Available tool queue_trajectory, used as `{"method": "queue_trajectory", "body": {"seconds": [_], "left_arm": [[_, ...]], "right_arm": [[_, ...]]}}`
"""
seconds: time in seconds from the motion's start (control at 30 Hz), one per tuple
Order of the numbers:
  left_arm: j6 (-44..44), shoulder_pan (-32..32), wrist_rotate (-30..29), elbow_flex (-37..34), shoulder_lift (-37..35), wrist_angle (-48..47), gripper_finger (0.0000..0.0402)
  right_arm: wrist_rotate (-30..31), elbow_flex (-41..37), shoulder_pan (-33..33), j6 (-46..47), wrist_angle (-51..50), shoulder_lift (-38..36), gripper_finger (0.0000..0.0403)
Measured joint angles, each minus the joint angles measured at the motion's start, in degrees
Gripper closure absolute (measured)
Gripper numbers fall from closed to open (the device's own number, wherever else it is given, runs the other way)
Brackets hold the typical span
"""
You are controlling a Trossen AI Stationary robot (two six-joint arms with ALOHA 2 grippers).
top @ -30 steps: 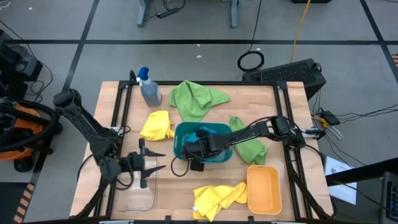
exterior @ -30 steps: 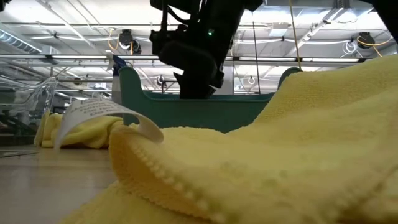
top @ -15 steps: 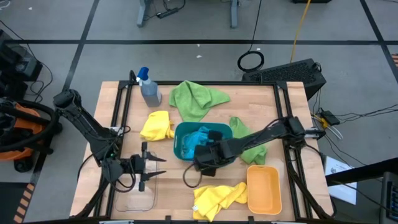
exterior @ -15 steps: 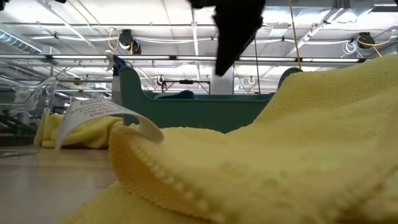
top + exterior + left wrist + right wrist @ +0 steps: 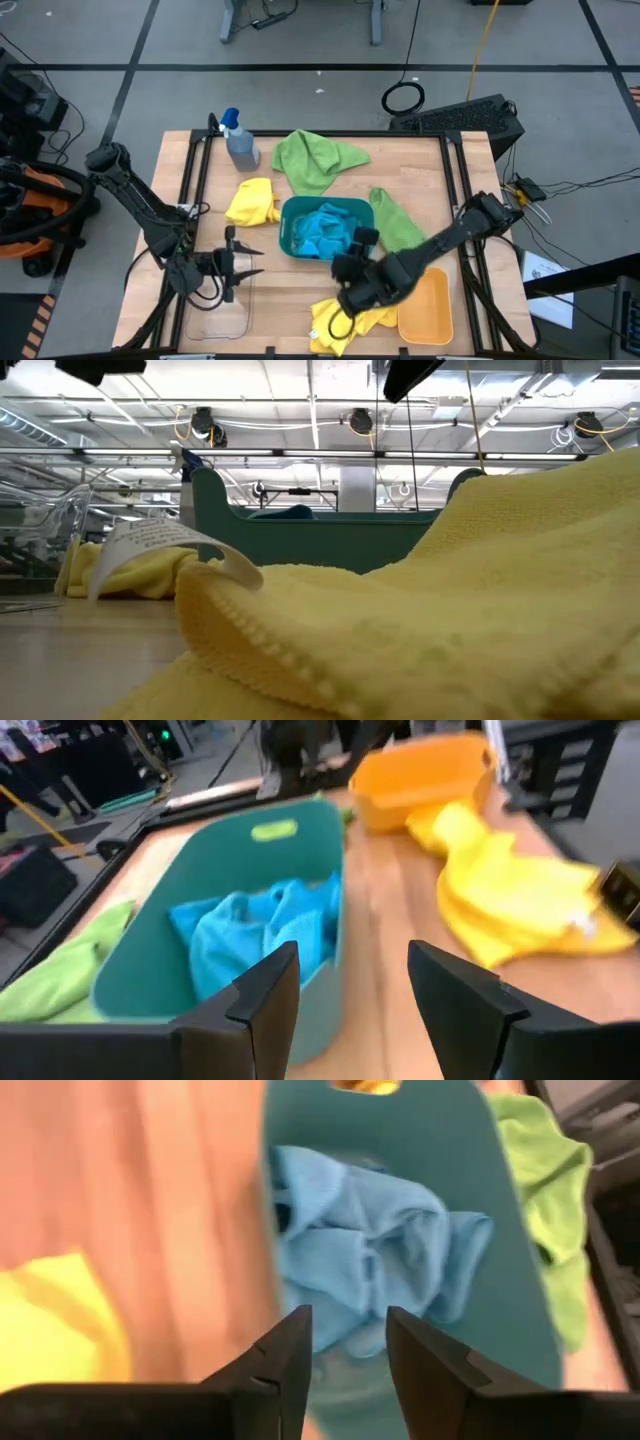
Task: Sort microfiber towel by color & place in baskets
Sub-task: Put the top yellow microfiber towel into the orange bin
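Note:
Two blue towels (image 5: 325,232) lie crumpled in the teal basket (image 5: 288,228), as the right wrist view shows (image 5: 365,1250). One yellow towel (image 5: 252,201) lies left of the basket, and another (image 5: 350,318) lies at the near edge, filling the low view (image 5: 450,610). One green towel (image 5: 315,158) lies behind the basket and another (image 5: 397,222) to its right. My right gripper (image 5: 353,252) hangs open and raised over the basket's near right corner (image 5: 348,1350). My left gripper (image 5: 250,263) waits open by the clear basket (image 5: 218,312), holding nothing (image 5: 352,970).
The orange basket (image 5: 425,305) stands at the near right, beside the near yellow towel. A grey spray bottle with a blue top (image 5: 238,140) stands at the far left. Black frame rails (image 5: 196,190) run along both sides of the table.
My right gripper has risen out of the teal basket and drawn back toward the table's near edge, passing out of the low view's top. The blue towels have stayed in the basket.

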Motion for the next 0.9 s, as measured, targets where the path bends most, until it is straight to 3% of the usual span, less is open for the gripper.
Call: {"method": "queue_trajectory", "body": {"seconds": [0.17,0.33,0.5,0.73,0.9], "left_arm": [[-6.1,3.2,1.6,0.0,-5.2,-12.1,0.021],[-15.4,12.4,12.3,0.0,-10.2,-25.7,0.021],[-13.4,23.7,20.2,0.0,-10.9,-30.0,0.0204],[-7.1,37.3,26.2,0.0,-8.6,-32.6,0.0129],[-3.4,42.3,30.5,0.0,-4.8,-33.4,0.0081]], "right_arm": [[1.5,0.0,3.4,2.4,4.2,0.0,0.0282],[6.7,0.0,6.1,1.0,8.6,0.0,0.0282],[10.4,0.0,7.5,1.0,11.3,0.0,0.0282],[10.9,0.0,8.8,1.0,15.4,0.0,0.0282],[11.0,0.0,9.6,1.0,15.9,0.0,0.0282]]}}
